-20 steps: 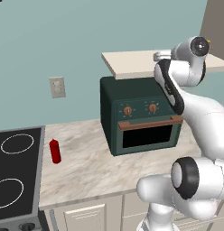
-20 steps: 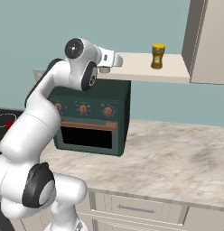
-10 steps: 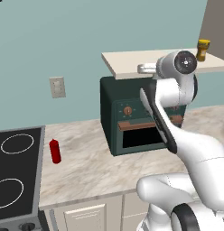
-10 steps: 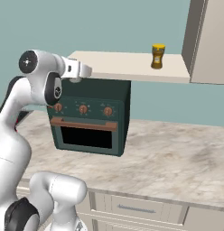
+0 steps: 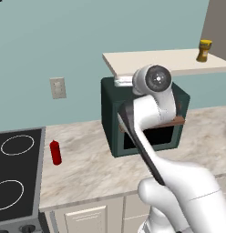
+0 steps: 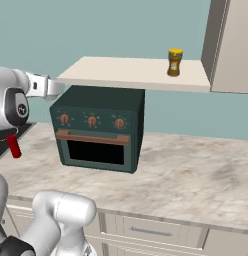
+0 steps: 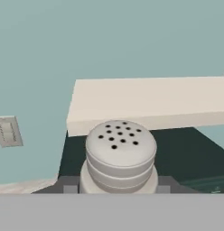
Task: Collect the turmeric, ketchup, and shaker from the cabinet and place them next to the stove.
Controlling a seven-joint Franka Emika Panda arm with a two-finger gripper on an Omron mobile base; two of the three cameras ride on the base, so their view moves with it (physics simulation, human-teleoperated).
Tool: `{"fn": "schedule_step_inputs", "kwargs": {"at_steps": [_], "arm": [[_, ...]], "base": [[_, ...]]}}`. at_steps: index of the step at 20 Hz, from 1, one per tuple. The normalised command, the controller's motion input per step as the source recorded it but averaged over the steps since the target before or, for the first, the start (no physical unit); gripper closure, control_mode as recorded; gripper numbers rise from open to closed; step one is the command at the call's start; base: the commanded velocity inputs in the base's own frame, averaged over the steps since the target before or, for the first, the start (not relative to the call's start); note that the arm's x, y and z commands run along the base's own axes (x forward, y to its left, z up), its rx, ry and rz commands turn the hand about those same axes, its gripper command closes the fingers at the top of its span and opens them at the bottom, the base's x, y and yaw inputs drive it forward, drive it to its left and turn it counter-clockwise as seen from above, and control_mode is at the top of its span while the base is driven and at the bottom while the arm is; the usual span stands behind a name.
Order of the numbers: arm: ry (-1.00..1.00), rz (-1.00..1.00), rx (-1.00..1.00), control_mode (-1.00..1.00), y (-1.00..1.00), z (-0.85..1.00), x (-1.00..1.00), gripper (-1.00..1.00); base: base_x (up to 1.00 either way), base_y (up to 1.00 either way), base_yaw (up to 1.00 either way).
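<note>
So the small grey-silver shaker with the rounded perforated metal cap point(image 7: 120, 155) is sitting right between the two dark fingertips in the hand view; the two-finger gripper point(image 7: 117, 188) is clamped on it, and it's clear of the pale cream cabinet shelf board point(image 5: 156, 61), which shows behind and above it. The slim bright red ketchup bottle point(image 5: 55, 152) is already standing on the marbled beige counter point(image 5: 83, 164), just beside the flat black stove with white ring burners point(image 5: 17, 173); the squat turmeric jar with the yellow lid point(image 6: 175, 62) is on the shelf near the taupe door point(image 6: 231, 45), well apart from the hand.

My take on doing this step well: keep the shaker upright while swinging left, stay high enough to clear the dark green toaster oven with copper knobs point(image 6: 98, 127), then lower it onto open counter near the ketchup without knocking it over; don't release until it's sitting flat.

Compared with a second ago, the arm has swung a good way left, off the shelf edge and out toward the stove side; the ketchup and turmeric haven't budged.
</note>
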Motion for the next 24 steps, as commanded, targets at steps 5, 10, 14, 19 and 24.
{"fn": "schedule_step_inputs", "kwargs": {"at_steps": [5,10,14,19,24], "arm": [[0.04,0.0,0.0,-1.0,0.84,-0.17,-0.4,1.0],[0.04,0.0,0.0,-1.0,0.81,-0.22,-0.37,1.0],[0.03,0.0,0.0,-1.0,0.89,-0.35,-0.27,1.0],[0.01,-0.01,0.0,-1.0,0.58,-0.64,-0.18,1.0],[0.0,-0.02,0.01,-1.0,0.22,-0.77,-0.22,1.0]], "base": [[0.0,0.0,0.0],[0.0,0.0,0.0],[0.0,0.0,0.0],[0.0,0.0,0.0],[0.0,0.0,0.0]]}}
